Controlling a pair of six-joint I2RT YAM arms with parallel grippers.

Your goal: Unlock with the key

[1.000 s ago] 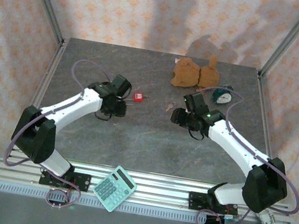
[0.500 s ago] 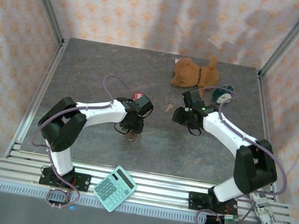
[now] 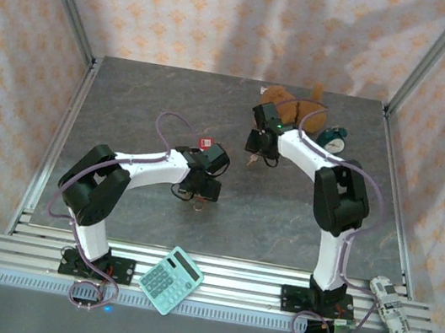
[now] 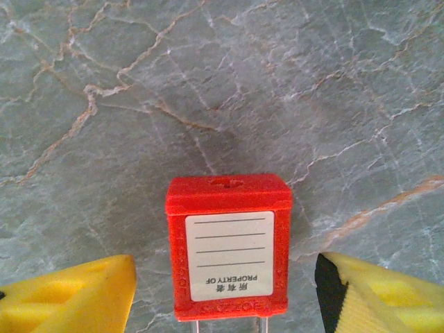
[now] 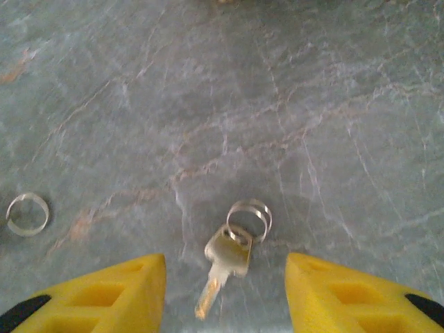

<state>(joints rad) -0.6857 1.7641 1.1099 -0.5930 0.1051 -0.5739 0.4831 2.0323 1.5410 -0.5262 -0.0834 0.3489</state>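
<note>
The red padlock (image 4: 229,246) lies flat on the grey stone table, white label up and shackle end toward the camera. In the top view, the padlock (image 3: 204,141) peeks out just past my left gripper (image 3: 208,149). My left gripper (image 4: 225,277) is open, one yellow finger on each side of the padlock, and neither touches it. The small silver key (image 5: 223,253) on its ring lies on the table between the fingers of my right gripper (image 5: 223,263), which is open and clear of it. From above, the right gripper (image 3: 255,153) hangs over the key (image 3: 250,161).
A brown plush toy (image 3: 292,108) and a teal round object (image 3: 332,139) sit at the back right. A loose metal ring (image 5: 28,214) lies left of the key. A teal calculator (image 3: 171,280) rests on the front rail, and a white device (image 3: 387,305) on its right end.
The left arm swung right to the padlock and its jaws opened wider. The right arm reached further back and left over the key, its jaws narrowing slightly. The plush toy stayed in place.
</note>
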